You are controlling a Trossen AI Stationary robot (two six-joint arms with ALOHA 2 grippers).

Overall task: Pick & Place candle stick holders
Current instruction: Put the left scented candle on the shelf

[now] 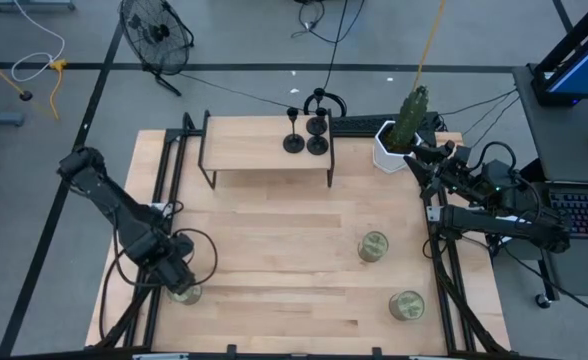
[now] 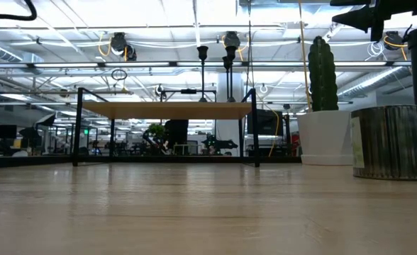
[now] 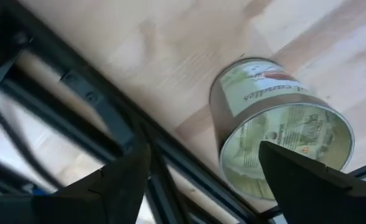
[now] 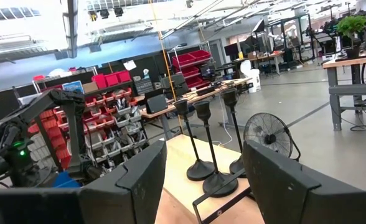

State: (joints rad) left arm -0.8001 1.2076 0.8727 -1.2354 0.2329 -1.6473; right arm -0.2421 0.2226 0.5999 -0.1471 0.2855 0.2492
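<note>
The three candle stick holders (image 1: 307, 130) are standing together on the small raised shelf (image 1: 244, 150) near the far edge of the table (image 1: 274, 250), toward that shelf's right end, and they are looking settled: upright, close to one another, none of them in any claw. Judging from this, the placing is looking largely done (whether more moves are wanted, the pictures are not saying).

The holders are showing matte black, each with a round flat base, a thin stem and a small cup on top; the right wrist view is catching them (image 4: 211, 149) as slim silhouettes against the room.

The shelf is a pale wooden board on thin black metal legs. Just past its right end, a white pot with a green cactus (image 1: 404, 125) is sitting at the far right corner.

The table is light wood planking with a visible grain. Three tins are standing on it: one (image 1: 374, 246) right of centre, one (image 1: 406, 305) near the front right corner, and one (image 1: 185, 293) at the front left, cylindrical, shiny, with a paper label.

The left gripper (image 1: 174, 270) is hovering over that front-left tin (image 3: 276, 130), fingers spread and gripping nothing. The right gripper (image 4: 205, 180) is waiting beside the table's right edge, claw open and empty, pointing toward the holders.
</note>
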